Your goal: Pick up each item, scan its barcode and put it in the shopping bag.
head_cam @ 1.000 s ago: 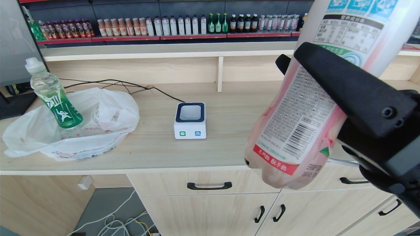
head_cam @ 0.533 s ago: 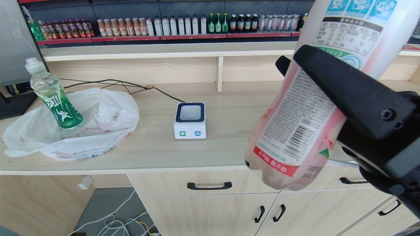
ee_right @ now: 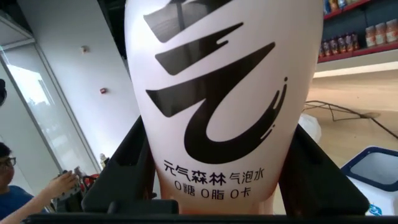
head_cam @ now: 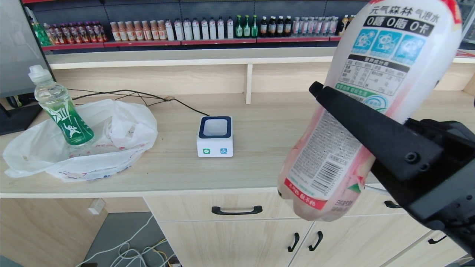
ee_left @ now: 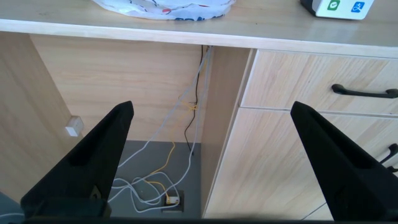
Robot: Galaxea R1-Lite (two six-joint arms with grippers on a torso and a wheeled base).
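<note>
My right gripper (head_cam: 345, 111) is shut on a pink-and-white drink bottle (head_cam: 386, 48), held tilted in the air at the right, above the counter's front edge. Its barcode (head_cam: 324, 174) faces the head camera near the bottle's lower end. In the right wrist view the bottle (ee_right: 217, 93) sits between the fingers of my right gripper (ee_right: 224, 155). The white scanner (head_cam: 215, 136) with a blue-rimmed window stands mid-counter, left of the bottle. A white shopping bag (head_cam: 122, 126) lies at the left with a green bottle (head_cam: 61, 107) upright in it. My left gripper (ee_left: 211, 112) is open, low before the cabinet.
A black cable (head_cam: 148, 97) runs across the wooden counter (head_cam: 259, 122) to the scanner. A dark monitor (head_cam: 18, 44) stands at the far left. A low wooden shelf with a divider (head_cam: 248, 83) backs the counter. Drawers with black handles (head_cam: 236, 211) are below.
My right gripper and the pink bottle have dropped lower and slightly farther from the head camera, so more of the upper label shows. The bag, green bottle and scanner have not moved.
</note>
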